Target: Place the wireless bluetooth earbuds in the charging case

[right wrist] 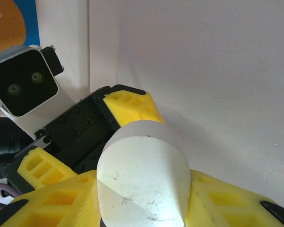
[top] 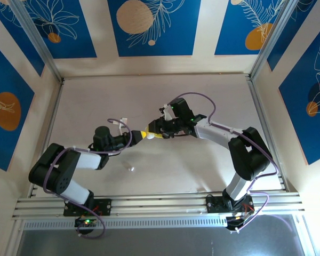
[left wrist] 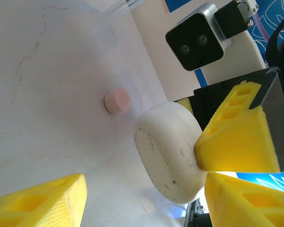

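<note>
The white pebble-shaped charging case point(right wrist: 142, 184) is closed and hangs above the table at its middle point(top: 149, 136). My right gripper point(right wrist: 142, 201) is shut on its two sides. My left gripper point(left wrist: 142, 203) faces it from the left and stands open around the case point(left wrist: 168, 151); one finger point(left wrist: 246, 203) is close against the case, the other point(left wrist: 38, 205) is well apart from it. A pale pink earbud point(left wrist: 117, 100) lies on the table beyond the case. A tiny white earbud point(top: 130, 167) lies on the table nearer the arm bases.
The right arm's finger point(left wrist: 236, 127) and wrist camera point(left wrist: 199, 35) crowd the left wrist view. Metal rails point(top: 160, 202) border the table's near edge and blue-patterned walls stand on the other three sides. A small white piece point(top: 122, 121) lies by the left arm.
</note>
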You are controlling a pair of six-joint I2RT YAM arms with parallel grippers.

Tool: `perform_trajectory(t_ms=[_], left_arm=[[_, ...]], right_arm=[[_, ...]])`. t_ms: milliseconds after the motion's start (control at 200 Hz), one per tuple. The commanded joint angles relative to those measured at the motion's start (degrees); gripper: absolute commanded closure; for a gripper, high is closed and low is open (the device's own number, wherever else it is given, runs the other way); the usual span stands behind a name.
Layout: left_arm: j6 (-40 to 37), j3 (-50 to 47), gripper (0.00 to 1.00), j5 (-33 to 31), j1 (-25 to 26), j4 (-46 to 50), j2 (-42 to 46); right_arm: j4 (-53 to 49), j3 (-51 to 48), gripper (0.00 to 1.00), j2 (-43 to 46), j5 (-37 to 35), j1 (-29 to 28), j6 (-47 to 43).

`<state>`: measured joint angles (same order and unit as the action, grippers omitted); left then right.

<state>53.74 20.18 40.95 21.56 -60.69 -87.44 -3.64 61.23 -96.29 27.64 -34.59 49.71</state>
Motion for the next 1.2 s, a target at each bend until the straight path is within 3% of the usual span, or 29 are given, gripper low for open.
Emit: perform_trajectory(t_ms=[0,660,1191], left_arm=[[0.2,1.1,0.34,1.6,0.0,-2.1,-0.5],[-5.4,3.4,0.35,-2.4,-0.6,11.5,-1.3],[-6.3,3.1,0.36,-3.7,-1.6,14.2,0.4]], right_arm=[[1.0,-0.1,0.57,1.6,2.2,-0.6,0.9],[2.0,-1.6,0.58,5.7,4.1,-0.1,2.4],[-0.1,-6.7,0.58,9.0,2.7,2.8,0.7]])
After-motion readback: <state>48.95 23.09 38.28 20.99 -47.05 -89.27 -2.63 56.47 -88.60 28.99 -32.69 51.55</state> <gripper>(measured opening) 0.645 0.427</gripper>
